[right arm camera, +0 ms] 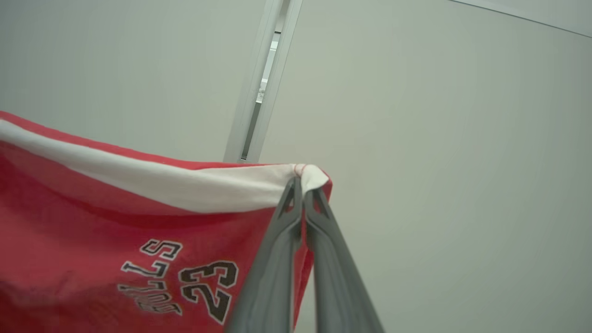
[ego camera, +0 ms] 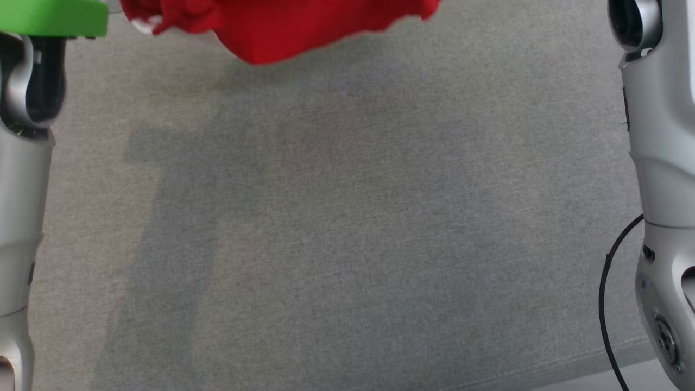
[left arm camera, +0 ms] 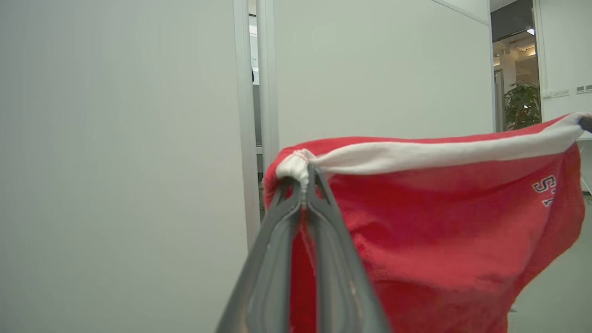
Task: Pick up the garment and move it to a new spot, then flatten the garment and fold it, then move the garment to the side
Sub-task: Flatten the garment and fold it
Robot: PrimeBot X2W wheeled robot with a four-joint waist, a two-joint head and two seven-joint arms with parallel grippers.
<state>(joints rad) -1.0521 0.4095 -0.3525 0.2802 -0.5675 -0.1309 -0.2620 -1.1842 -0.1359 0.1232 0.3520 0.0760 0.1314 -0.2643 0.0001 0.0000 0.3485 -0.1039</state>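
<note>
Well, here we are: the red garment (ego camera: 282, 27) hangs at twelve o'clock in the head view, its lower edge over the grey fabric surface (ego camera: 347, 244) and throwing a soft shadow on it. Two pale arms frame the picture, the left forearm (ego camera: 21, 190) at nine o'clock and the right forearm (ego camera: 662, 163) at three. A black cable (ego camera: 604, 293) loops at four o'clock, and a green piece (ego camera: 54, 16) sits at eleven.

Over to the left wrist view: the left gripper (left arm camera: 303, 185) is pinched tight on the bunched end of the white side stripe, tips together with cloth squeezed between them. The stripe runs taut toward three o'clock, red cloth sagging beneath it, with a potted plant (left arm camera: 522, 104) at two o'clock.

In the right wrist view, the right gripper (right arm camera: 303, 192) is clamped just as firmly on the stripe's other end. The cloth stretches off to nine o'clock, with the number 23 (right arm camera: 208, 286) at seven o'clock and a pale wall panel (right arm camera: 439, 138) behind.
</note>
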